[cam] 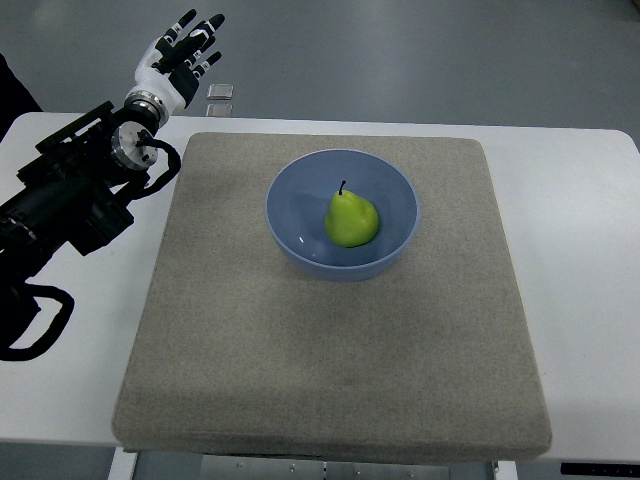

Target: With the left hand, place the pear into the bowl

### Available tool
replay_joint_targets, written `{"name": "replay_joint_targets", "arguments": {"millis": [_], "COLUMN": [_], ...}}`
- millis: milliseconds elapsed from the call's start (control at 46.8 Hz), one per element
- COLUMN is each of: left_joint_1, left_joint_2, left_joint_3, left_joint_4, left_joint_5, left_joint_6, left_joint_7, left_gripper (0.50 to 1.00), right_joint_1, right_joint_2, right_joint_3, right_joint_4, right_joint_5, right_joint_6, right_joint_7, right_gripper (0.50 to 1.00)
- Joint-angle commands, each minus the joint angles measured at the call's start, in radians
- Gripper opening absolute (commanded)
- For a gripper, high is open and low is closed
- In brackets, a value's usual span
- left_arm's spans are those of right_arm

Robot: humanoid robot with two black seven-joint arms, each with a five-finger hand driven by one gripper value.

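Pear [351,220] is sitting inside the bowl [342,213], stem pointing up and away from you, resting just right of the bowl's centre. Bowl is standing on the grey mat [330,360], toward its far half. Your left robot hand [183,52] is hanging far left of the bowl, past the worktop's [570,300] far edge, fingers spread and holding nothing. Right arm isn't showing. Judging by this, placement looks done; you're only needing to clear the arm.

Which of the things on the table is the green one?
The pear. It lies inside the blue bowl, on a grey mat; nothing else is green.
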Motion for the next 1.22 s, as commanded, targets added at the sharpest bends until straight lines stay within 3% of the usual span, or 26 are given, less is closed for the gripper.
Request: {"name": "replay_joint_targets", "arguments": {"millis": [0,1198], "left_joint_1": [0.009,-0.011], "left_joint_2": [-0.001,-0.033], "left_joint_3": [-0.029,-0.031], "left_joint_4": [0.045,0.051], "left_joint_5": [0.006,0.012], "left_joint_6": [-0.058,-0.053], "left_joint_7": [-0.001,-0.005], "left_gripper": [0.915,0.928], "right_joint_1": [0.000,0.002], "right_joint_2": [0.000,0.000], "right_joint_3": [0.000,0.003], "right_joint_4": [0.000,0.000], "right_joint_5": [0.001,0.005], "right_joint_6": [0.000,0.000], "right_joint_7": [0.000,0.000], "right_gripper": [0.926,0.926]}}
